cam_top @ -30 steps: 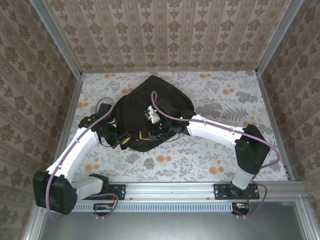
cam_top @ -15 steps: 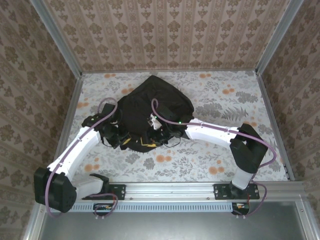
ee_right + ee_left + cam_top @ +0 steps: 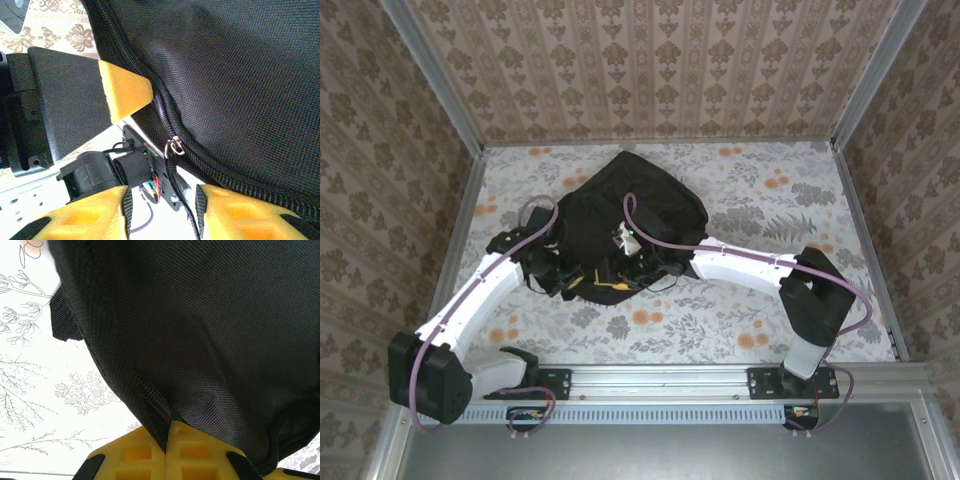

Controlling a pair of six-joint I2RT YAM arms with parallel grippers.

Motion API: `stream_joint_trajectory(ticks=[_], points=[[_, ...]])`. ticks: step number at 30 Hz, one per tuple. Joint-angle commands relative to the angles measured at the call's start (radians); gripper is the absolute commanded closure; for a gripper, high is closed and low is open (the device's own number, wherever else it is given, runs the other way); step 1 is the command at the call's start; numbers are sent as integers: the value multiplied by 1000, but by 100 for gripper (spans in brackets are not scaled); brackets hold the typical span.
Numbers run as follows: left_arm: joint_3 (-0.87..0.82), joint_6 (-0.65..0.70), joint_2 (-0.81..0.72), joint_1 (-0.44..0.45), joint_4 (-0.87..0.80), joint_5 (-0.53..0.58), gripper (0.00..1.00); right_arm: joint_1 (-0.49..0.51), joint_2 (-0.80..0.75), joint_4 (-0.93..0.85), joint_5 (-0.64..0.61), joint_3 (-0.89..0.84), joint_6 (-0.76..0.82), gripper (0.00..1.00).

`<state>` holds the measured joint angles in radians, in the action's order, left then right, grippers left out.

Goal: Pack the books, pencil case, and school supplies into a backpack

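Top external: black backpack was laid mid-way across the table, contents unseen; bare tabletop was seen to its right. Left wrist: left gripper was clamped on backpack fabric beside the zip. Right wrist: right gripper was parted, zip pull just above the gap.

Robot lab test cell, dressed up w/ home-style decor. Boxed in left, far & right by wallpaper-print panels set in bare alu. frame posts, over a floral-print tabletop. Near edge: metal rail w/ left arm & right arm bolted on, purple cables exposed.
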<state>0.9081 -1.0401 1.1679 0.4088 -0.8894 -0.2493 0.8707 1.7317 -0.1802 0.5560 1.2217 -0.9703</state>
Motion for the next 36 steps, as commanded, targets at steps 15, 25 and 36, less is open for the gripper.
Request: stream_joint_trajectory(ticks=[15, 25, 36], points=[[23, -11, -5, 7, 18, 8, 100, 5, 84, -16, 41, 43, -5, 90], [37, 50, -17, -13, -35, 64, 100, -51, 77, -191, 99, 115, 111, 100], [10, 89, -53, -78, -52, 70, 100, -69, 106, -438, 176, 215, 297, 100]])
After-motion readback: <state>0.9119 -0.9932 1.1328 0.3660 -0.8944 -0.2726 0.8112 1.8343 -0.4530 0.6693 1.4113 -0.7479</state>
